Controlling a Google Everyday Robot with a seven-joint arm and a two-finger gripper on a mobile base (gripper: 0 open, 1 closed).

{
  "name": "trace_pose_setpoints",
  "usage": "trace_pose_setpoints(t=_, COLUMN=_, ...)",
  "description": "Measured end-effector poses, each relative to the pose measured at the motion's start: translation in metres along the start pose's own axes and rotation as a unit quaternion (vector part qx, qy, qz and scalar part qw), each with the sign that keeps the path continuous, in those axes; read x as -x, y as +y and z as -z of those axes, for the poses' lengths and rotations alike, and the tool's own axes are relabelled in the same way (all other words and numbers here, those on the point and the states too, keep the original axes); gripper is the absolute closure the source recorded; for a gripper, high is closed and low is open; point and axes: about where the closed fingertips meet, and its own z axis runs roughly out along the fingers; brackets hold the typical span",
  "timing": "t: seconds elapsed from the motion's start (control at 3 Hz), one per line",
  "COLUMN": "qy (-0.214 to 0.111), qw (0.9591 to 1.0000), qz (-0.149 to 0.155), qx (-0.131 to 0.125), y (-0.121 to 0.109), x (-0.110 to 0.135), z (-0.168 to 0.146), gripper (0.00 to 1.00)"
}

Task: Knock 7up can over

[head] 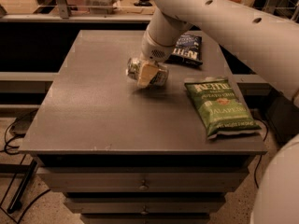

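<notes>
The 7up can (161, 78) lies tilted on its side near the middle of the grey table (93, 111), its silver top (132, 68) facing left. My gripper (147, 73) hangs from the white arm (210, 17) and sits right against the can, its tan tip covering the can's middle. The can's green and white body shows on both sides of the gripper.
A flat green chip bag (219, 107) lies at the right of the table. A dark blue chip bag (188, 48) lies behind the gripper at the back right. Drawers (142, 185) run below the table's front edge.
</notes>
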Motion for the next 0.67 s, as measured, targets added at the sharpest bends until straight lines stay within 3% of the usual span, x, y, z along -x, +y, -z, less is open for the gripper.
trace_pose_setpoints(t=0.33, qy=-0.006, qw=0.9999, qz=-0.002, qx=0.008, y=0.0051, x=-0.0026, z=-0.0009, gripper=0.00)
trace_pose_setpoints(t=0.67, qy=-0.006, qw=0.9999, qz=-0.003, qx=0.009, y=0.0054, x=-0.0027, z=-0.0009, gripper=0.00)
